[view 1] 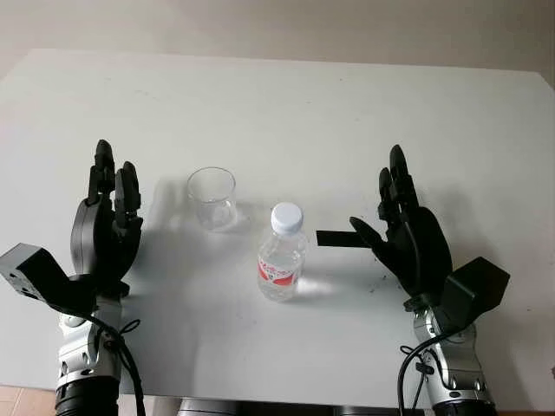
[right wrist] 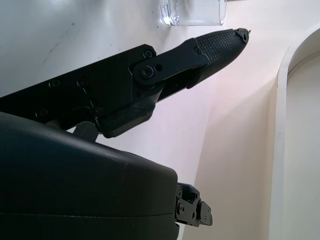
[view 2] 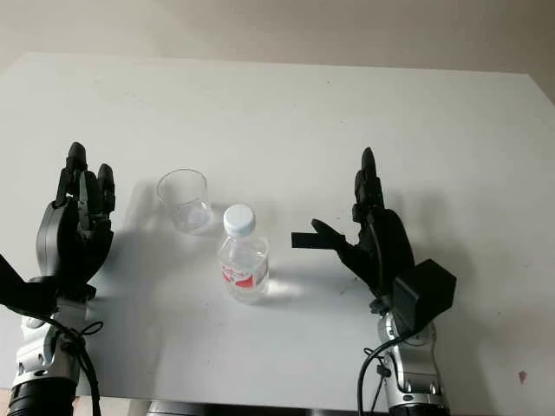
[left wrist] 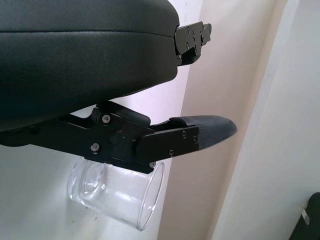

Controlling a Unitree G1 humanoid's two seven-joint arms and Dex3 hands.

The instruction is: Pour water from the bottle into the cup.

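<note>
The bottle (view 1: 282,258) stands upright near the middle of the table (view 1: 286,104), a little toward the near edge, with its white cap (view 1: 287,217) still on and a red label around its body. Its long axis is vertical, so I judge a sideways wrap around the body to be the natural grasp. The cup (view 1: 212,198) stands upright just beside it, farther from the near edge and toward the left edge, apart from the bottle and looking empty to me.

My right hand (view 1: 408,230) is released, holding nothing, palm turned toward the bottle and thumb pointing at it across a bare strip of table. My left hand (view 1: 108,221) is likewise released, out toward the left edge, with the cup as its nearer neighbour. I judge the right hand the better placed for the bottle, which lies straight off its palm side.

The left wrist view brings the cup (left wrist: 117,192) in close under a finger (left wrist: 197,134). The right wrist view catches a clear rounded base (right wrist: 192,12) beyond its own fingertip (right wrist: 222,44); I take it for the cup.
</note>
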